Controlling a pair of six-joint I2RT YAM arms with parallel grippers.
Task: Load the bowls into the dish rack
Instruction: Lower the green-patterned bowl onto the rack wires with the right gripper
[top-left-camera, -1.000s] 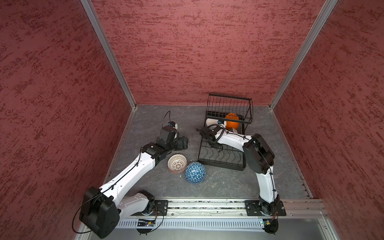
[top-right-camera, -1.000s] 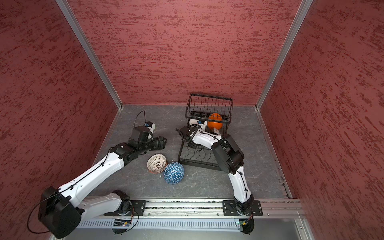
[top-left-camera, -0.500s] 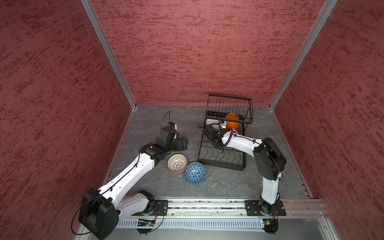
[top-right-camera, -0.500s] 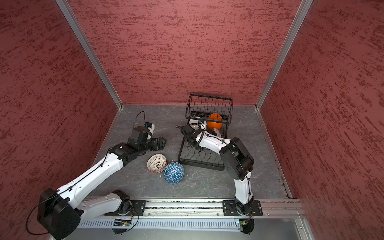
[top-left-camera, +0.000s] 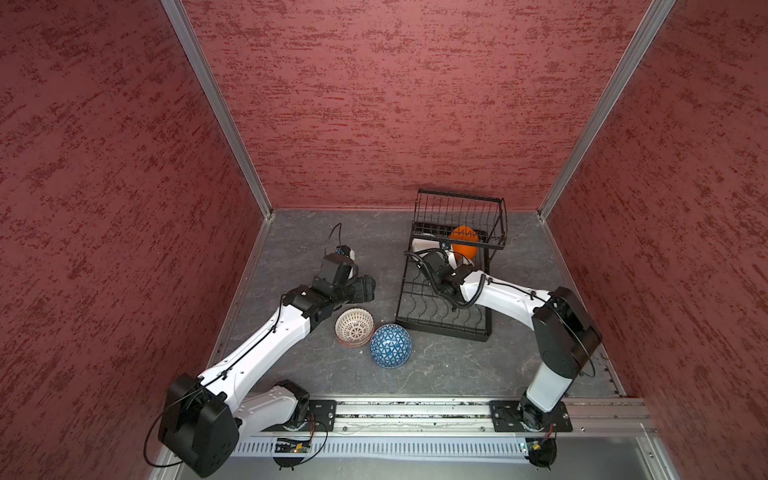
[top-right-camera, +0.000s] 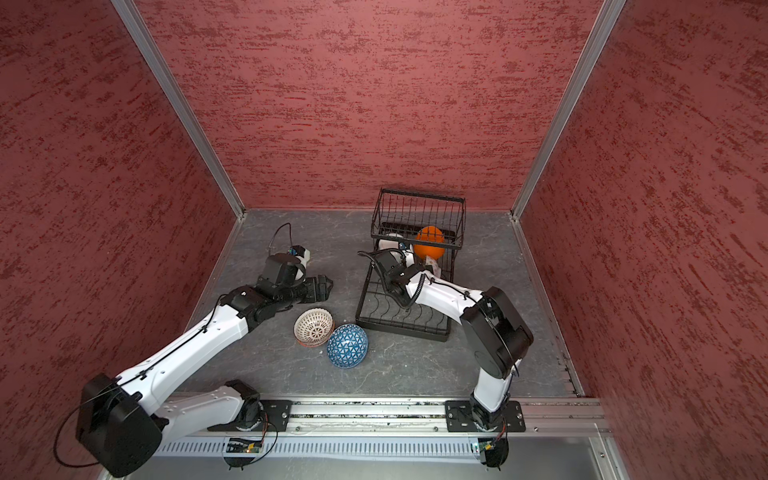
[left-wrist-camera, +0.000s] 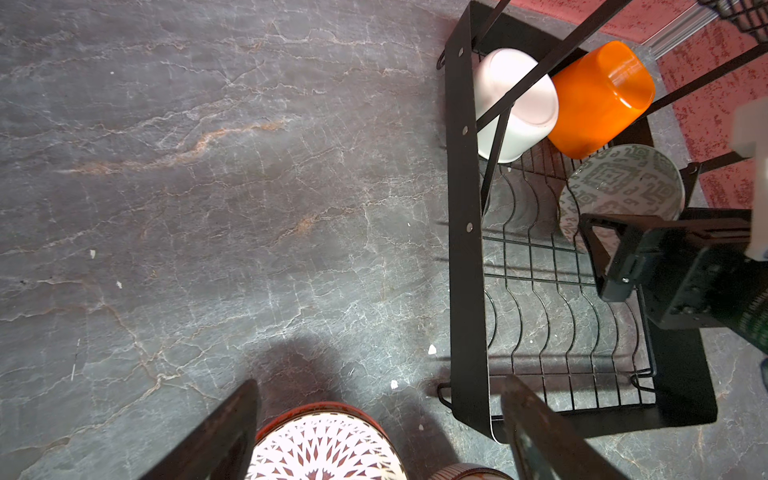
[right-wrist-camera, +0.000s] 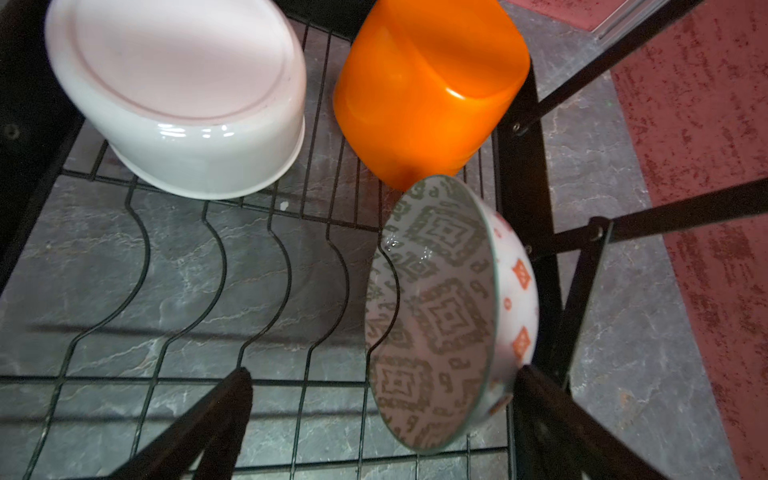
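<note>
The black wire dish rack (top-left-camera: 442, 328) (top-right-camera: 401, 328) stands at the back right. On its base lie a white bowl (right-wrist-camera: 178, 95) (left-wrist-camera: 515, 108) and an orange bowl (right-wrist-camera: 428, 91) (top-left-camera: 464, 245), both tipped over. A grey-green patterned bowl (right-wrist-camera: 440, 316) (left-wrist-camera: 623, 183) stands on edge in a slot. My right gripper (right-wrist-camera: 382, 374) (top-left-camera: 440, 259) is open around that bowl, one finger close to its outer wall. On the table sit a red-and-white bowl (top-left-camera: 354, 327) (left-wrist-camera: 328, 449) and an upright blue bowl (top-left-camera: 390, 345) (top-right-camera: 347, 345). My left gripper (left-wrist-camera: 380, 384) (top-left-camera: 368, 286) hangs open just behind the red-and-white bowl.
Red textured walls (top-left-camera: 104, 208) close in the grey stone table (top-left-camera: 299, 249) on three sides. A metal rail (top-left-camera: 415, 411) carrying both arm bases runs along the front. The rack's raised basket (top-left-camera: 459, 218) overhangs the white and orange bowls.
The right gripper's jaws have opened wider around the patterned bowl, which stays in its slot. The right arm's elbow has swung out to the right. The left arm has barely moved.
</note>
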